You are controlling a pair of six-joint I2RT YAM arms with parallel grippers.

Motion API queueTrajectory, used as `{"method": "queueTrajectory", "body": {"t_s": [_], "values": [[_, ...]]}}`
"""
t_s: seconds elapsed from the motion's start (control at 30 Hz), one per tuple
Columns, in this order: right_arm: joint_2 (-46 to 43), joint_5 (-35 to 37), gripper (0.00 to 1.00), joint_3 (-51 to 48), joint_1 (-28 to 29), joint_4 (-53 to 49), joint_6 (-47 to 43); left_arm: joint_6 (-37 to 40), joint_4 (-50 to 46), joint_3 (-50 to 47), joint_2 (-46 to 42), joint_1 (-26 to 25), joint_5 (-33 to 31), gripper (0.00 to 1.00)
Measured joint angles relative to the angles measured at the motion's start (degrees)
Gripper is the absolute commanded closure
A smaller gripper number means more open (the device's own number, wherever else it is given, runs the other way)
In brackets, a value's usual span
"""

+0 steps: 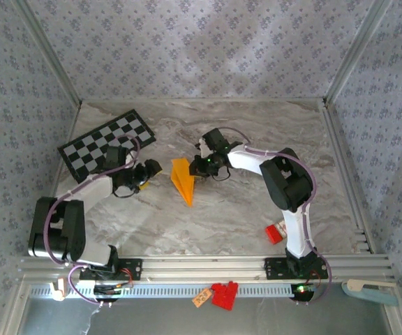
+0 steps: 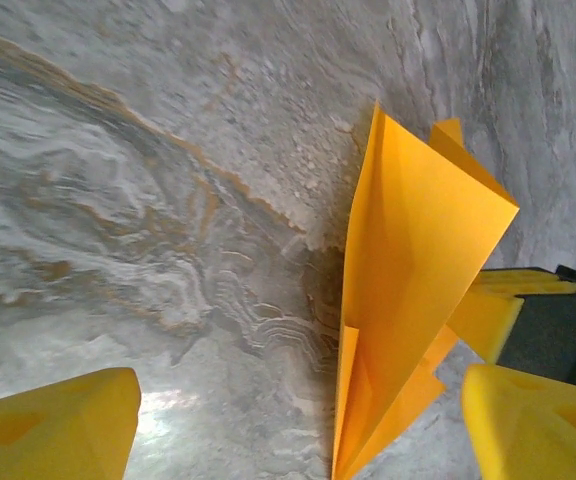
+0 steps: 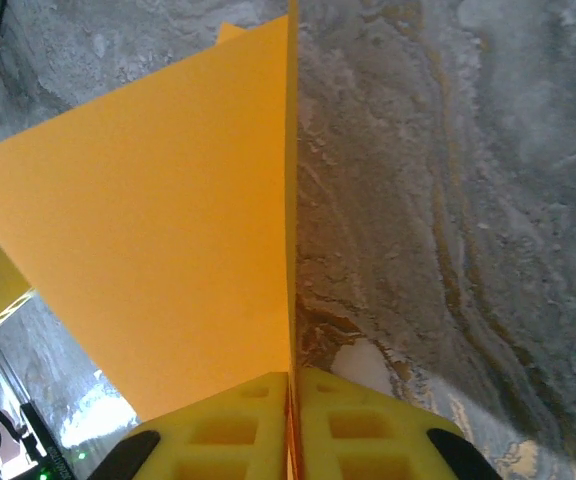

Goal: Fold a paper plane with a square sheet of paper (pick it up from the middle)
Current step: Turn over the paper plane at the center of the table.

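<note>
One paper plane [image 1: 182,180] is at the middle of the table [image 1: 257,209], nose toward the arms. The right gripper [image 3: 293,425] is closed on its centre fold (probably to keep the crease together), and the left gripper [image 1: 150,171] hovers just beside it, wide open.

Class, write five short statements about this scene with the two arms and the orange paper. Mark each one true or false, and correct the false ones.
1. The right gripper pinches the paper plane by one edge. True.
2. The left gripper is clamped on the paper plane. False: its fingers stand wide apart and grip nothing.
3. The checkered board lies at the far left of the table. True.
4. The small red block sits on the checkered board. False: it lies on the table at the near right.
5. The orange paper is a flat, unfolded square. False: it is folded into a pointed dart.
</note>
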Motion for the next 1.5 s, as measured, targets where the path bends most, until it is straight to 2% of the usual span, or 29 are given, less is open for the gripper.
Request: {"method": "queueTrajectory", "body": {"t_s": [0.13,0.5,0.77,1.03,1.3,1.4,1.5], "values": [[0.0,-0.22,0.84,-1.01,-0.37,1.07,0.48,-0.22,1.88,0.0,2.1,-3.04,1.75,0.22],[0.0,-0.61,0.9,-1.27,-0.52,2.23,0.68,-1.97,4.37,2.14,9.29,-7.67,3.17,0.56],[0.0,-0.63,0.92,-1.36,-0.76,2.38,0.68,-3.32,7.08,4.61,13.68,-8.74,3.96,0.73],[0.0,-0.61,0.94,-1.64,-1.14,2.86,1.07,-4.42,7.63,5.33,14.86,-8.74,3.5,0.96],[-0.57,-0.39,0.95,-4.39,-2.38,4.72,2.14,-6.05,8.39,4.7,13.9,-8.72,0.17,1.0],[-0.79,-0.37,0.95,-5.01,-2.73,5.29,2.89,-6.71,8.41,4.17,12.94,-8.63,-0.81,0.95],[-0.79,-0.39,0.95,-5.16,-2.71,5.75,3.48,-7.39,8.39,4.09,12.85,-8.63,-1.07,0.83]]}}
